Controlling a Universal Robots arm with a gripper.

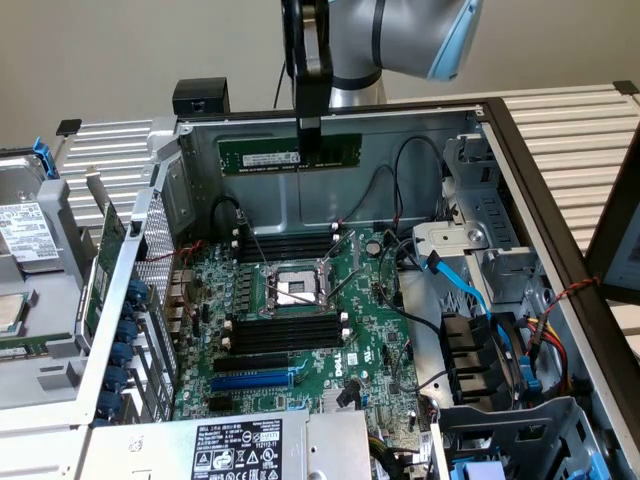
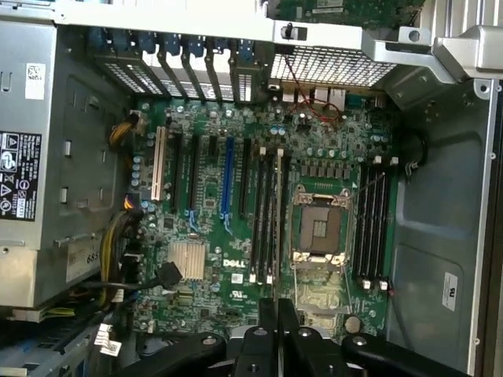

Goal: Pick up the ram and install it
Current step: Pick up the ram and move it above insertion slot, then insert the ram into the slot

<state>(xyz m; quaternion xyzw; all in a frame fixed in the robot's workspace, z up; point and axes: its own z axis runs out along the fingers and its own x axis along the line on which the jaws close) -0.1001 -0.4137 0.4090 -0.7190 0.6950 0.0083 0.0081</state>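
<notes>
you're between the two halves of the job: the pick-up looks done and the install is not yet begun. the gripper [image 1: 308, 150] is clamped on the ram [image 1: 258, 156], pinching it near the middle of its upper edge. the green stick hangs level in the air, its long side running from the exterior view's left to its right. it is up over the open computer case [image 1: 520, 170], seen against the back wall, and touches nothing but the gripper.

below it lies the motherboard [image 1: 370, 330], with two banks of empty black memory slots [image 1: 285, 247], one on each side of the processor socket [image 1: 290, 290]. the slots run the same way as the stick, so by my reading the angle is already close. the ram is well above the board and not over a slot you could name with certainty.

seating it calls for care. the stick's lower edge must sit squarely over one slot along its whole length, with its notch matching the slot's key. the white clips [image 1: 236, 240] at the slot ends must be open, and you cannot tell from here whether they are. the push has to go straight down, since a tilted stick will jam at one end.

the arm [image 1: 400, 30] reaches in from above, wrist pointing straight down into the case. in the wrist view the fingers [image 2: 267, 326] sit close together, looking down on the board.
</notes>
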